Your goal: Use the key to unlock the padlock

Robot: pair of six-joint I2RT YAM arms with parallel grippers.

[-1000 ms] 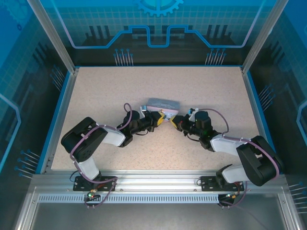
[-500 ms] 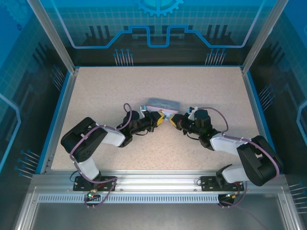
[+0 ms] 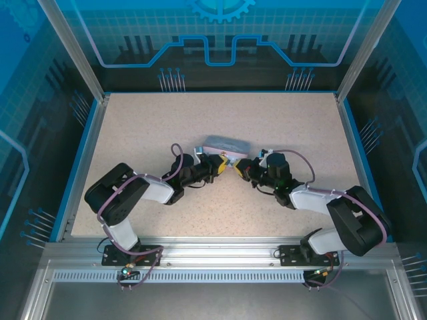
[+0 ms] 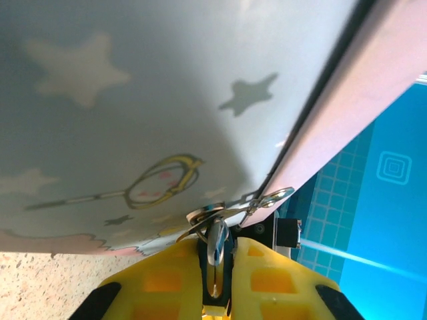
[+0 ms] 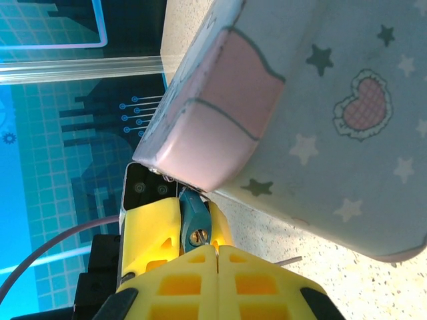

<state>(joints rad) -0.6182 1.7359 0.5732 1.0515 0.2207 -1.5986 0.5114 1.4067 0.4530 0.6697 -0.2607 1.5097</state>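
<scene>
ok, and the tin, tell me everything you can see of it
The tin is a pale blue rectangular box with rounded corners. It looks like painted metal, printed with stars, a heart and pink panels at one corner. It lies on the table near the middle. The left gripper and right gripper meet tip to tip at its near side. Small metal loops sit at its edge in the left wrist view.

Pale blue star-printed tin (image 3: 227, 143); speckled beige tabletop (image 3: 167, 123)

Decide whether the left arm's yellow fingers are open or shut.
Shut on the tiny teal-blue metal padlock, pinched between both yellow fingers beside the pale blue star-printed tin.
</scene>
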